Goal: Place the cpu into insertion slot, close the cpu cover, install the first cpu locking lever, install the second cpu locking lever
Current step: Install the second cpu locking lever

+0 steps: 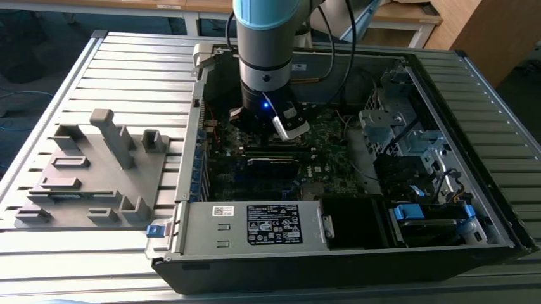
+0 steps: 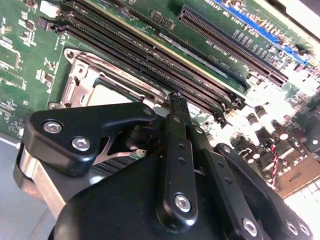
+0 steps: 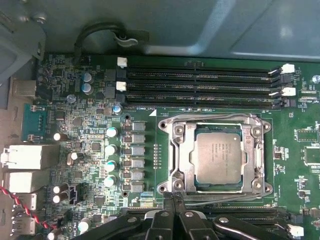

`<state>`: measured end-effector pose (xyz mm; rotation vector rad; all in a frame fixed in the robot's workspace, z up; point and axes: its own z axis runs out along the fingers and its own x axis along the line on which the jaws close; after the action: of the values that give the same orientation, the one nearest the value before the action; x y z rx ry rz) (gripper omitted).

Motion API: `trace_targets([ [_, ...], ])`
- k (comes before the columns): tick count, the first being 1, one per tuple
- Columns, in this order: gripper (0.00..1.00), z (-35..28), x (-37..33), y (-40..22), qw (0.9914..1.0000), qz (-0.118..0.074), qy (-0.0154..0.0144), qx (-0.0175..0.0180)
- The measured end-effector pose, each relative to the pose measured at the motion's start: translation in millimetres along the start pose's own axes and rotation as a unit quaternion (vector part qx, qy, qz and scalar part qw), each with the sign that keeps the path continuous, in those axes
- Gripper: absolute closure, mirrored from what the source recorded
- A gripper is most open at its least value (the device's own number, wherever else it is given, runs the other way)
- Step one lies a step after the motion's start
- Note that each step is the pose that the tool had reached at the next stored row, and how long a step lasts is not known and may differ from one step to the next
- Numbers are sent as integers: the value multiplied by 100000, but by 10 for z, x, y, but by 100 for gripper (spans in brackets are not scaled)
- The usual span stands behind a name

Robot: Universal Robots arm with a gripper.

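- Black gripper [image 3: 172, 202] sits lowest in the first wrist view, fingers pressed together on nothing, just beside the socket's lower edge.
- Cpu [image 3: 218, 155] lies in the insertion slot [image 3: 176, 152], centre-right, cpu cover [image 3: 257, 150] around it.
- Risk: descending off-line could scrape the memory slots [image 3: 200, 85] or skew the chip.

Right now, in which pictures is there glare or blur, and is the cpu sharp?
First wrist view: cpu sharp, evenly lit, soft sheen on cover. Second wrist view: gripper close and sharp, white glare at the far corner. Exterior view: case interior dark.
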<state>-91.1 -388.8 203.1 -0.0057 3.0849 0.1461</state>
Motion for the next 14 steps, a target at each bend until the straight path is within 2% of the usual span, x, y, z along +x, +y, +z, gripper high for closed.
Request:
trace_targets([
  [5,89,15,5,-2,99994,67,-14,-1125],
  [6,89,18,5,-1,99992,77,-17,-1240],
  [14,89,29,9,-5,99991,72,-14,-1356],
])
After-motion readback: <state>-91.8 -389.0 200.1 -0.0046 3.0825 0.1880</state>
